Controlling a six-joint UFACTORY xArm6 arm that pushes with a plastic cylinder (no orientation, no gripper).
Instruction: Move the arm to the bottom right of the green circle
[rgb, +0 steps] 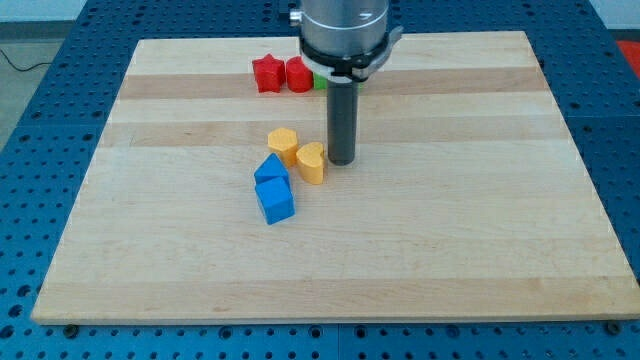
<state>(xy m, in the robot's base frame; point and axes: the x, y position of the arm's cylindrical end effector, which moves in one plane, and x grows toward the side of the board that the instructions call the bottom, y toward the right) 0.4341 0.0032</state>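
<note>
Nearest the camera sits a blue cube (275, 200), and touching its far side is a second blue block (270, 168) with a pointed top; I can't make out its exact shape. Just right of that pair stands a yellow heart-shaped block (312, 162), with a yellow hexagonal block (283, 145) close beside it on the far left. I see my tip (343, 161) resting on the wooden board (480, 220) just right of the yellow heart, very close to it, though I can't tell whether they touch. I have no fingers to report: the arm ends in a plain dark rod.

Far back, a red star (267, 73) and a second red block (298, 75) sit side by side. The green circle (320, 82) peeks out just right of that red block, mostly hidden behind the arm's housing. My tip lies on its near side, slightly to the right.
</note>
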